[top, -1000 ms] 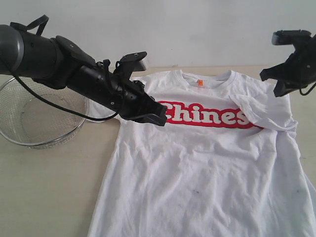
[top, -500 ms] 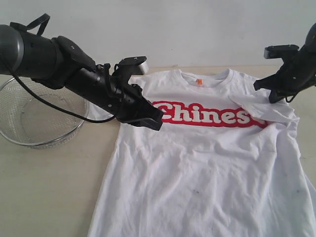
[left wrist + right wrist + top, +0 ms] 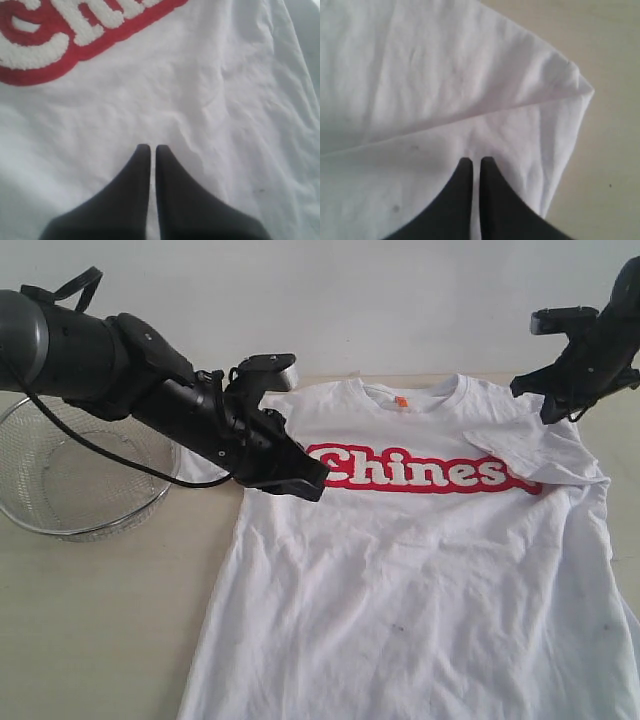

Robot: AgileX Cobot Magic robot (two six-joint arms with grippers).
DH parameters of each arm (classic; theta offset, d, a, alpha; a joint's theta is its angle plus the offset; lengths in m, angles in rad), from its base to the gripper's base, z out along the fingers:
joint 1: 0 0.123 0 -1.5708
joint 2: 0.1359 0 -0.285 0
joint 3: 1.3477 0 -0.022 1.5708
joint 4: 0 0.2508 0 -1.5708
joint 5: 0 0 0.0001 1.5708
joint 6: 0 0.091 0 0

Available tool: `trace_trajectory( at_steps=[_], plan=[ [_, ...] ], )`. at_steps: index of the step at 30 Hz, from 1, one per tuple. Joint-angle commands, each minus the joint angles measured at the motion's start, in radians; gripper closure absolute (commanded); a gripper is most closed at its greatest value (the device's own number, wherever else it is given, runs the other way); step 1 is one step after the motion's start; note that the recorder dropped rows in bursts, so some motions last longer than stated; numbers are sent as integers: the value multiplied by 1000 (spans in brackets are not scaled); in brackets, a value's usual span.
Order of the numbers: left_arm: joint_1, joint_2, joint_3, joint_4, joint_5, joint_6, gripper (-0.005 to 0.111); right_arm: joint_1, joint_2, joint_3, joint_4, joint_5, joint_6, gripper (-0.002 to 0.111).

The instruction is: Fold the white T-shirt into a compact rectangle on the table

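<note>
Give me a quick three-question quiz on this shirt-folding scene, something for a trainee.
1. True or false: the right gripper is holding the T-shirt.
2. The folded-in sleeve lies on whose side? A) the left gripper's B) the right gripper's C) neither
3. Fill in: the neck tag is coloured ____.
Key: 1 false; 2 B; 3 orange.

The black left arm (image 3: 120,365) has a grey cylinder (image 3: 20,335), looping cable (image 3: 100,448) and tapered end effector (image 3: 149,148).
</note>
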Motion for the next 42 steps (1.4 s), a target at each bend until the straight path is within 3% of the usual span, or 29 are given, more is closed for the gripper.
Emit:
trace_trajectory(
  at_steps=[1,5,7,13,15,18,24,27,35,42],
  plan=[
    [-7,-39,-6,86,-69,-43,102,-2,-82,-21,-57,137,9,109],
    [12,-85,-6,247,-165,-158,102,-2,-130,-21,-90,257,-8,109],
    [60,-90,-6,257,-181,-193,102,2,-152,-21,-71,282,-13,109],
    [109,-6,-4,234,-125,-225,102,64,-156,103,35,282,-60,109],
    [121,1,-4,269,-31,-291,102,87,-156,146,35,282,-67,109],
    [121,-59,42,469,64,-445,102,91,-158,158,36,282,-69,109],
    [121,-315,328,685,-26,-721,102,89,-168,158,34,282,-75,109],
    [121,-358,431,885,-62,-942,102,89,-168,158,36,282,-79,109],
    [151,-332,435,1289,-178,-1304,102,89,-168,158,85,282,-101,109],
    [246,-249,402,1358,-276,-1333,102,89,-168,158,85,282,-96,109]
  ],
)
